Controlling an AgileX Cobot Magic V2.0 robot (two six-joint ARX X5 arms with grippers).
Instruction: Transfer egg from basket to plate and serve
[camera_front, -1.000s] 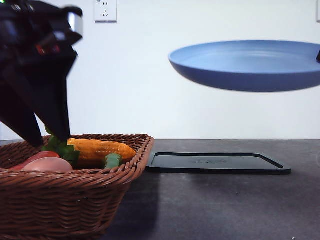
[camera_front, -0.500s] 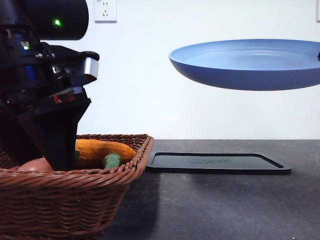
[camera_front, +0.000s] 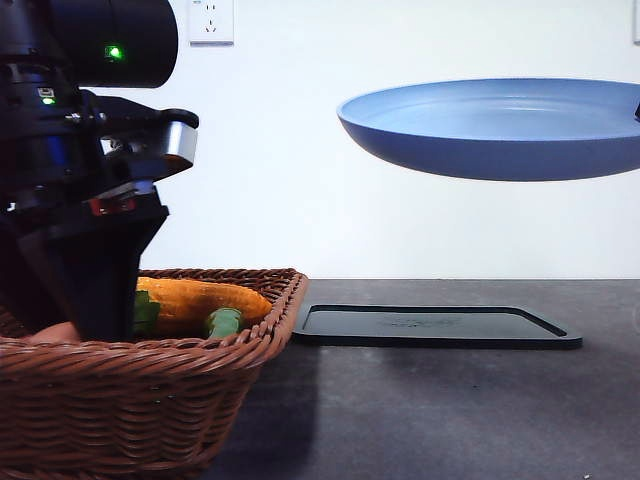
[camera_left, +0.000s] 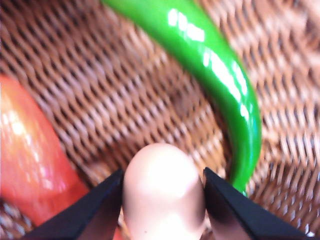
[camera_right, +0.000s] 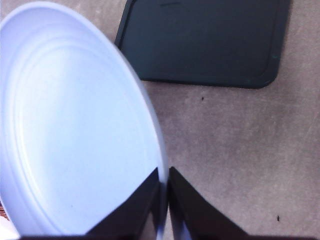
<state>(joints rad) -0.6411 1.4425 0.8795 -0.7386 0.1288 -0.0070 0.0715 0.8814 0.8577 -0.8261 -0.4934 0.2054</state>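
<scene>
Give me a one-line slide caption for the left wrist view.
Left hand brackets the pale pinkish egg over the brown woven wicker basket, beside a glossy green pepper.

The left arm (camera_front: 80, 170) is black and bulky, with green indicator lights, a silver ring and tapered black fingers (camera_left: 95, 212).

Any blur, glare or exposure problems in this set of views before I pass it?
Left wrist view: soft and close, the egg between the left gripper fingers is overexposed, glare streaks on the green pepper, basket weave smeared. Front view: sharp, the left arm is a dark silhouette. Right wrist view: plate washed pale, black tray and table clear.
</scene>
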